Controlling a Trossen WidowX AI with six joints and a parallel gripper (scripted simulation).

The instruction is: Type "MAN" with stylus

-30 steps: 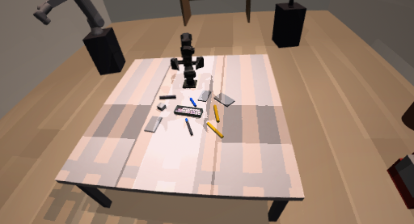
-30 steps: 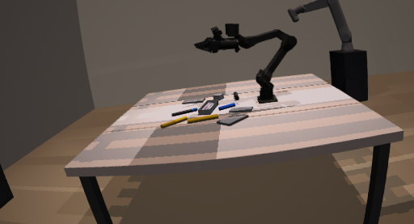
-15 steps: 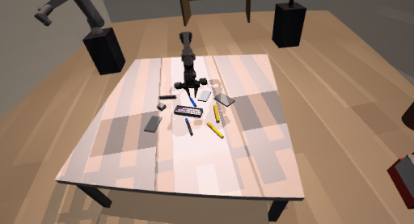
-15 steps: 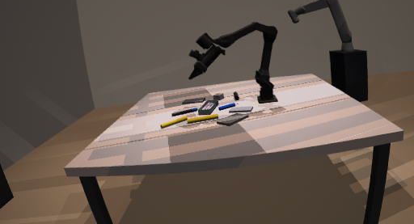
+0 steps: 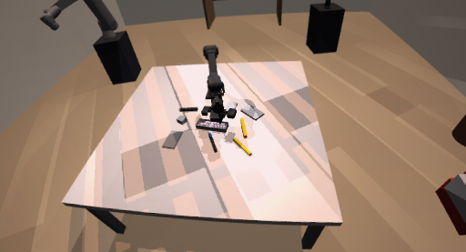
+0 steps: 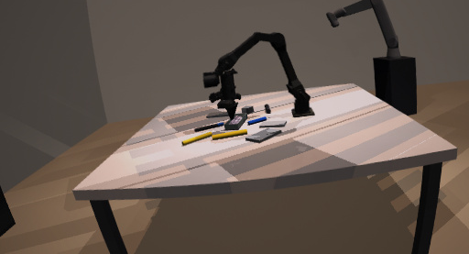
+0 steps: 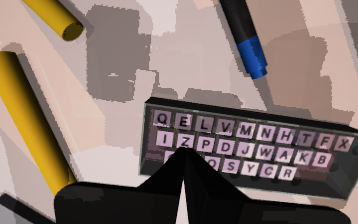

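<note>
My gripper [image 5: 219, 119] [image 6: 232, 117] [image 7: 184, 153] is shut with nothing between its fingers. It points down over the small dark keyboard [image 5: 212, 126] [image 6: 234, 123] [image 7: 320, 175]. In the wrist view the fingertips overlap the lower edge of the Z key and hide part of the bottom row. The M key [image 7: 245, 131], N key [image 7: 265, 133] and A key [image 7: 283, 154] show. A black pen with a blue end [image 5: 212, 143] [image 6: 209, 127] [image 7: 237, 20] lies beyond the keyboard. A blue stick [image 6: 256, 120] lies on its arm-base side. I cannot tell which is the stylus.
Two yellow sticks [image 5: 244, 127] [image 5: 242, 146] [image 6: 229, 135] [image 6: 197, 138] [image 7: 25, 115] [image 7: 55, 17] lie beside the keyboard. Also on the table are a small grey block [image 5: 181, 119] [image 6: 247, 109], a dark rod [image 5: 188, 108] [image 6: 267, 108] and flat grey plates [image 5: 172, 139] [image 5: 252, 112] [image 6: 264, 135].
</note>
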